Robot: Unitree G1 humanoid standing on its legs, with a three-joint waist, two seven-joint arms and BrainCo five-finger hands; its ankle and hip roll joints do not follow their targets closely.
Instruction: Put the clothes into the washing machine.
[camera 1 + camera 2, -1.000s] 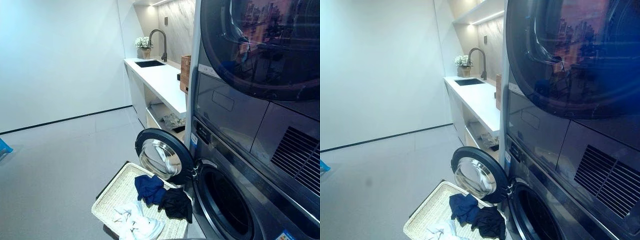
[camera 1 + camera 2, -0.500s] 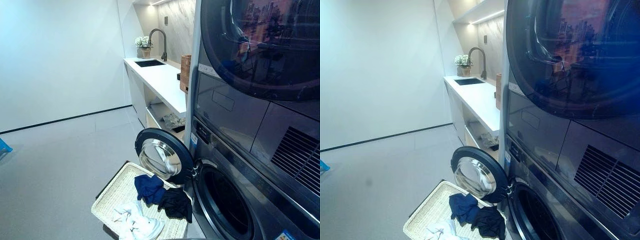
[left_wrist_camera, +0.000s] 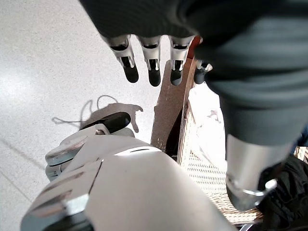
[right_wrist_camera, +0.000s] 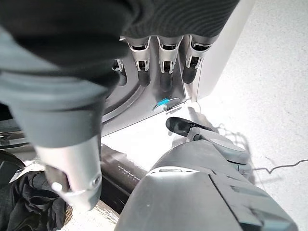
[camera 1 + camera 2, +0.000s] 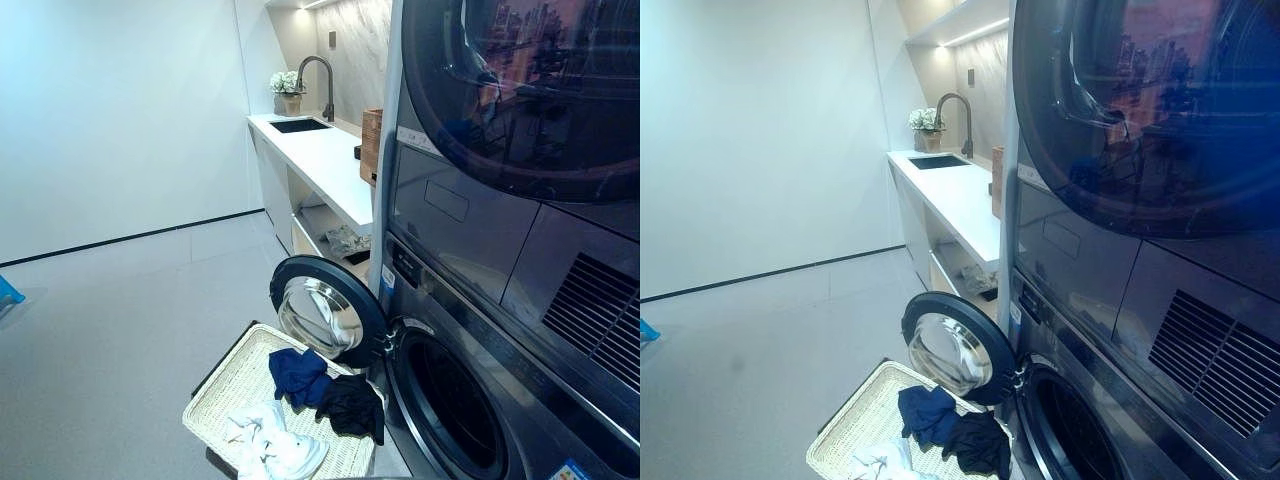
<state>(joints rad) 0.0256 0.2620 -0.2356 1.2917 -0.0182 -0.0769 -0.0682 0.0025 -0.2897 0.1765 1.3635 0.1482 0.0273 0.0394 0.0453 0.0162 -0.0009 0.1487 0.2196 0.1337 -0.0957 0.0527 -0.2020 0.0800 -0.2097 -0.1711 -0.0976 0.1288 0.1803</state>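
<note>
The left hand [image 3: 159, 53] and the right hand [image 4: 154, 48], each silver-fingered with dark tips under a dark ribbed cover, hang with fingers relaxed and straight, holding nothing.

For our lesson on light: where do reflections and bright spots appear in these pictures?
Left eye view: the upper machine's door mirrors coloured shapes, and the open washing machine door shines at its glass. Right eye view: a light strip glows under the shelf.

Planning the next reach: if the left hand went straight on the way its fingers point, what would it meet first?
Probably the floor. The left hand hangs with straight fingers aimed down at bare floor just beside the basket; nothing shows between, though depth is unclear.
</note>
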